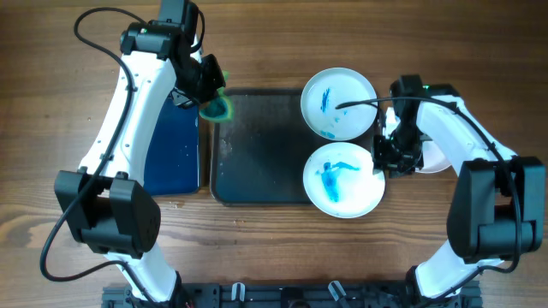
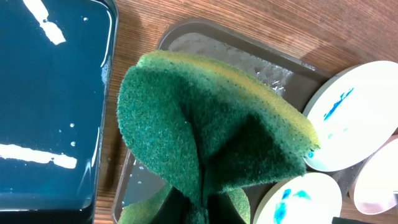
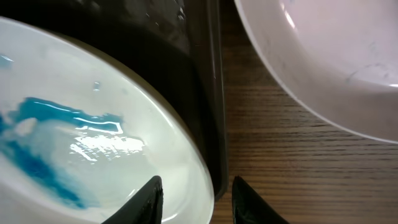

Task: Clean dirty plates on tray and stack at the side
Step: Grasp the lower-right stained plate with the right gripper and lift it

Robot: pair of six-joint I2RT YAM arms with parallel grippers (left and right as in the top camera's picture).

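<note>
The left fingers [image 1: 209, 92] are clamped on the green sponge [image 2: 205, 124], hanging over the left end of the tray [image 1: 257, 145]. The right fingers [image 3: 152, 199] are apart, straddling the rim of the near dirty plate [image 1: 342, 180] at the tray's right edge. Another smeared plate [image 1: 338, 103] sits just behind.

Tray [image 1: 253, 145] bare on its left; two dirty plates [image 1: 342, 178] crowd its right

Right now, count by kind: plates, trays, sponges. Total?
Plates: 3 - two blue-smeared plates, one pale plate
Trays: 2 - grey tray, tray of blue liquid
Sponges: 1 - green sponge
Total: 6
</note>
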